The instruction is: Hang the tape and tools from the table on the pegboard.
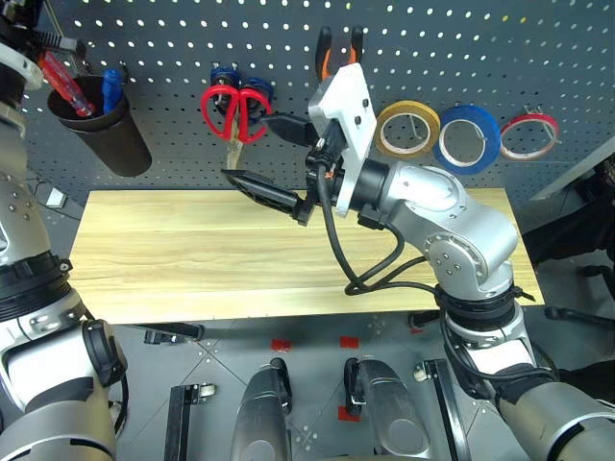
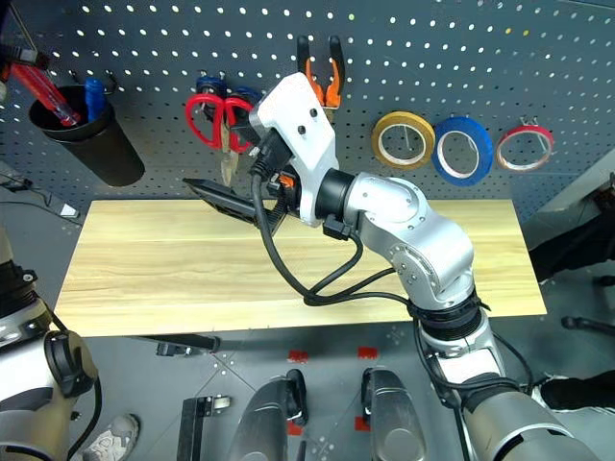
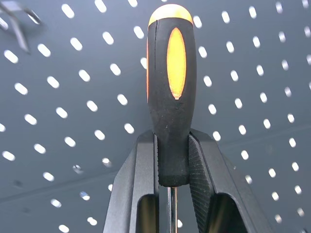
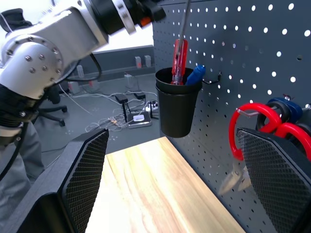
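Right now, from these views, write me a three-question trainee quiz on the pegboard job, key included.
1. True or false: the left gripper is shut on the orange-and-black screwdriver.
2. Which tape roll hangs between the other two on the pegboard? A) yellow B) blue C) red
3. Fill in: the red screwdriver and the blue screwdriver stand in the black ____.

Key
1. True; its fingers clamp the handle.
2. B; the blue tape hangs between the yellow roll and the red roll.
3. Cup; the black cup is mounted on the pegboard above the table.
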Available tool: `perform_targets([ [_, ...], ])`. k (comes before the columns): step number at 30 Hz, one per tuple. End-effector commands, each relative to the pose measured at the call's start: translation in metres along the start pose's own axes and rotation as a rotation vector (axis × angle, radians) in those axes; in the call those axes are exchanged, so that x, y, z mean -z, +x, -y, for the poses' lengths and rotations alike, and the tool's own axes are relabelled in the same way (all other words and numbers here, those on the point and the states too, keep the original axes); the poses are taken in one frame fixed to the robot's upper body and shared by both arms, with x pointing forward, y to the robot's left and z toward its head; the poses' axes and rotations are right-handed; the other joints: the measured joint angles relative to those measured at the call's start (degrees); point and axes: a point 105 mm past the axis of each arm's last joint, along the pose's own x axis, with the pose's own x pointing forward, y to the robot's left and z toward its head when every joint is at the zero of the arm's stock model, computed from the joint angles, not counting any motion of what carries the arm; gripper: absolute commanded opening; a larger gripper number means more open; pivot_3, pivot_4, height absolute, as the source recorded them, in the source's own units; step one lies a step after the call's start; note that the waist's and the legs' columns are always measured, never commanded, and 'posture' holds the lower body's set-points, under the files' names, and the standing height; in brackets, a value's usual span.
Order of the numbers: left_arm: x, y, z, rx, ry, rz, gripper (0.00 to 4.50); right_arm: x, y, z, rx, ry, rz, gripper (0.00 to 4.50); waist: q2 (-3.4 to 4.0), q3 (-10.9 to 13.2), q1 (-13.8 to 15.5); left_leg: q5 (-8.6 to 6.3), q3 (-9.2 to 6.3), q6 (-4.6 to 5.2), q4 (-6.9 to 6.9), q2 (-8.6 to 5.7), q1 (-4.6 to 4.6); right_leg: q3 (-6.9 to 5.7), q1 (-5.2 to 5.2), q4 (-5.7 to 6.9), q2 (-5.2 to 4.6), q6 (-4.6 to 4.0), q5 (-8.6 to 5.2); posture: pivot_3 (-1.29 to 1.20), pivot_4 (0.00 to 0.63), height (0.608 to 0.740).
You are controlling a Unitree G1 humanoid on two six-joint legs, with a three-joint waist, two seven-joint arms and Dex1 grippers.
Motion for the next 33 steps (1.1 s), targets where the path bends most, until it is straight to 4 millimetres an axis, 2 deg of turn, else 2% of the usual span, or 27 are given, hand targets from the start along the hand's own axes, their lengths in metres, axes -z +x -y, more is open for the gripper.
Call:
perform_targets([
  [1, -0.002, -0.005, -0.007, -0.031, 0.080, 0.015, 0.49, -0.015, -0.001, -0.002, -0.007, -0.020, 0.053, 4.50, 0.06, -0.34, 0.00, 0.00, -0.02, 0.00, 0.01, 0.00, 0.00, 0.00, 0.00, 0.02, 0.00, -0.01, 0.00, -0.17, 0.235, 0.740],
  [6, 0.040, -0.015, -0.010, -0.078, 0.099, -0.064, 0.49, -0.020, 0.004, -0.003, -0.001, -0.017, 0.078, 4.50, 0.12, -0.93, -0.06, 0.01, -0.03, 0.01, 0.02, 0.03, 0.02, 0.01, -0.01, 0.09, 0.02, -0.01, 0.01, -0.18, 0.234, 0.740],
  [9, 0.054, -0.012, -0.009, -0.098, 0.059, -0.066, 0.49, -0.024, 0.007, -0.004, -0.003, -0.014, 0.095, 4.50, 0.03, -0.98, 0.01, 0.03, -0.05, 0.04, 0.06, 0.02, 0.01, 0.01, -0.01, 0.14, 0.02, -0.04, 0.02, -0.18, 0.235, 0.740],
  [15, 0.064, -0.005, 0.004, -0.072, 0.055, -0.047, 0.49, -0.030, 0.009, -0.010, -0.019, -0.005, 0.123, 4.50, -0.08, -1.06, 0.10, 0.03, -0.06, 0.05, 0.06, 0.00, -0.02, 0.00, 0.00, 0.10, 0.01, -0.05, 0.03, -0.19, 0.238, 0.740],
  [19, 0.068, -0.014, -0.003, -0.117, 0.042, -0.054, 0.49, -0.031, 0.009, -0.011, -0.030, 0.009, 0.132, 4.50, -0.08, -1.07, 0.01, 0.03, -0.07, 0.05, 0.06, 0.01, -0.02, 0.00, 0.00, 0.10, 0.01, -0.05, 0.03, -0.19, 0.238, 0.740],
  [24, 0.063, -0.026, -0.013, -0.184, 0.059, -0.022, 2.07, -0.031, 0.009, -0.011, -0.033, 0.014, 0.138, 4.50, -0.06, -1.07, -0.40, 0.03, -0.06, 0.05, 0.05, 0.04, -0.01, 0.03, -0.02, 0.12, 0.01, -0.06, 0.03, -0.19, 0.235, 0.740],
  [28, 0.064, -0.026, -0.010, -0.189, 0.082, -0.020, 3.33, -0.032, 0.009, -0.011, -0.032, 0.011, 0.139, 4.50, -0.09, -1.13, -0.18, 0.04, -0.10, 0.05, 0.06, 0.03, -0.01, 0.03, 0.00, 0.13, 0.01, -0.06, 0.04, -0.19, 0.235, 0.740],
  [30, 0.052, -0.024, -0.005, -0.177, 0.103, 0.028, 3.91, -0.032, 0.008, -0.010, -0.025, 0.005, 0.138, 4.50, -0.12, -1.19, -0.10, 0.04, -0.10, 0.06, 0.08, 0.00, -0.01, 0.03, 0.02, 0.12, -0.01, -0.06, 0.04, -0.19, 0.228, 0.740],
  [32, 0.037, -0.020, 0.006, -0.136, 0.124, 0.082, 3.91, -0.031, 0.006, -0.008, -0.009, 0.002, 0.137, 4.50, -0.20, -1.27, -0.05, 0.04, -0.10, 0.06, 0.09, 0.00, -0.02, 0.04, 0.02, 0.12, -0.02, -0.07, 0.04, -0.19, 0.226, 0.740],
  [33, 0.030, -0.017, 0.018, -0.084, 0.127, 0.106, 3.91, -0.030, 0.004, -0.005, 0.004, 0.003, 0.138, 4.50, -0.22, -1.31, -0.02, 0.04, -0.11, 0.06, 0.09, 0.00, -0.03, 0.02, 0.03, 0.12, -0.02, -0.07, 0.04, -0.19, 0.226, 0.740],
])
